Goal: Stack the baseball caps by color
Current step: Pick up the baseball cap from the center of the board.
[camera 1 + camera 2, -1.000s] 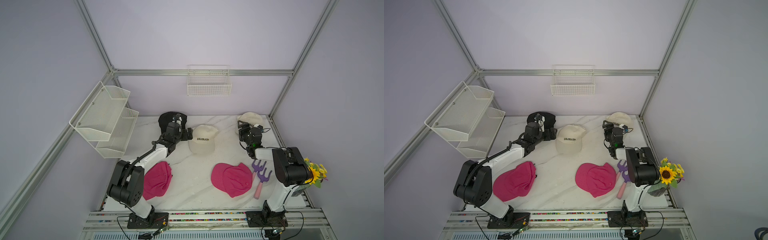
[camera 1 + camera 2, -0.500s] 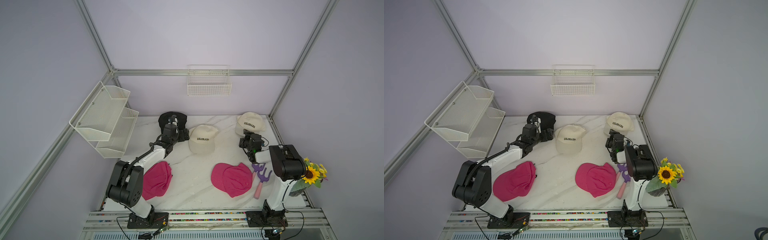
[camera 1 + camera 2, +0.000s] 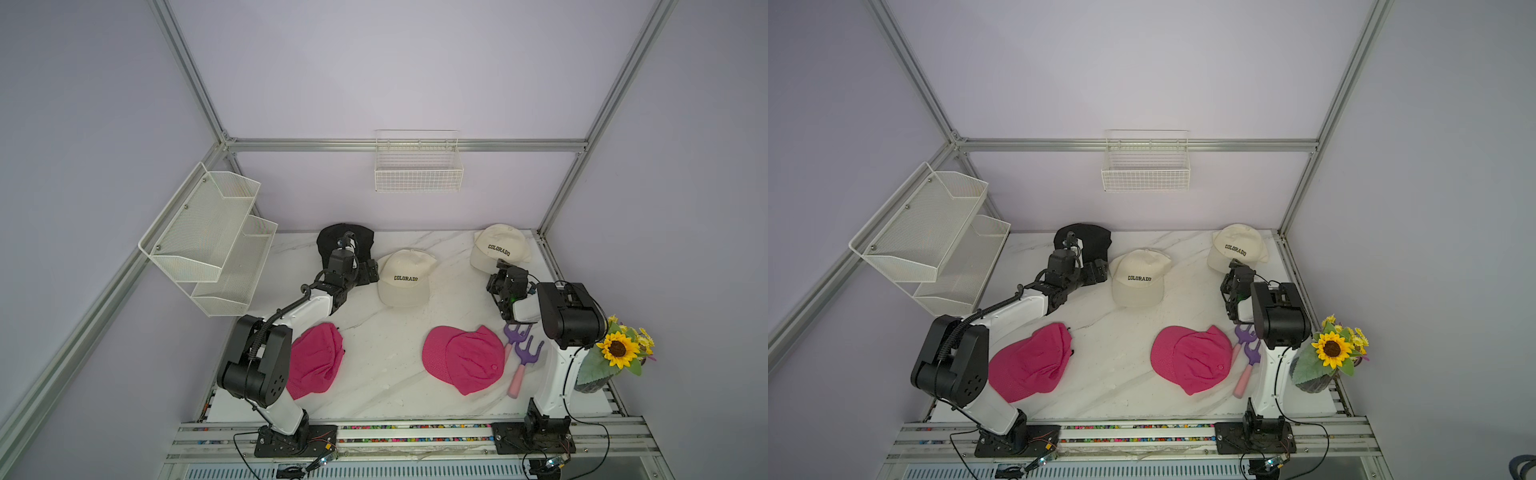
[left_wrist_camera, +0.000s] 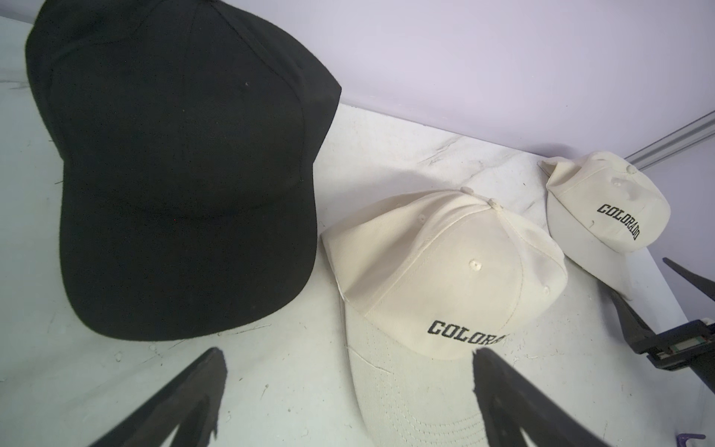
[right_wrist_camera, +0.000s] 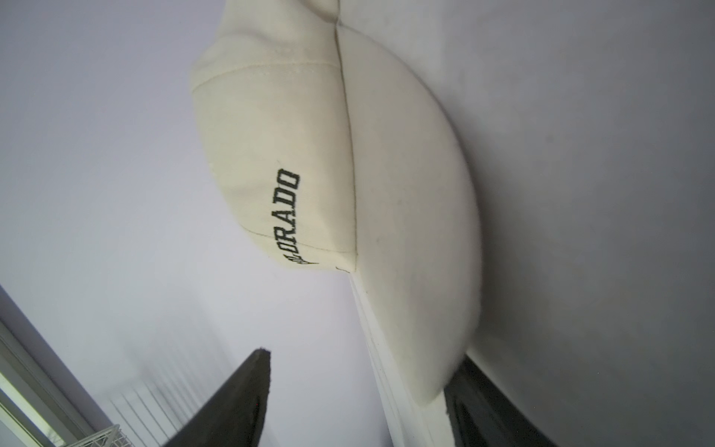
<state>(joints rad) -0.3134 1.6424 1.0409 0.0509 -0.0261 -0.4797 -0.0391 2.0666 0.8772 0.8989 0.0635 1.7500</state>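
Wide-open left fingers [image 4: 185, 402] beside a cream COLORADO cap [image 4: 445, 278] — parted, empty right fingers [image 5: 240, 398] at second cream cap's [image 5: 278, 135] brim.

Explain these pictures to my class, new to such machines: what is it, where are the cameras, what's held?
Two robot arms at a marble table, each ending in a two-fingered gripper. Two pictures look down from above; two come from wrist cameras. On the table: a black cap, two cream COLORADO caps, two pink caps, purple garden forks, sunflowers. The left gripper is open, empty. The right gripper's open jaws reach the far cream cap's brim; nothing looks gripped yet.
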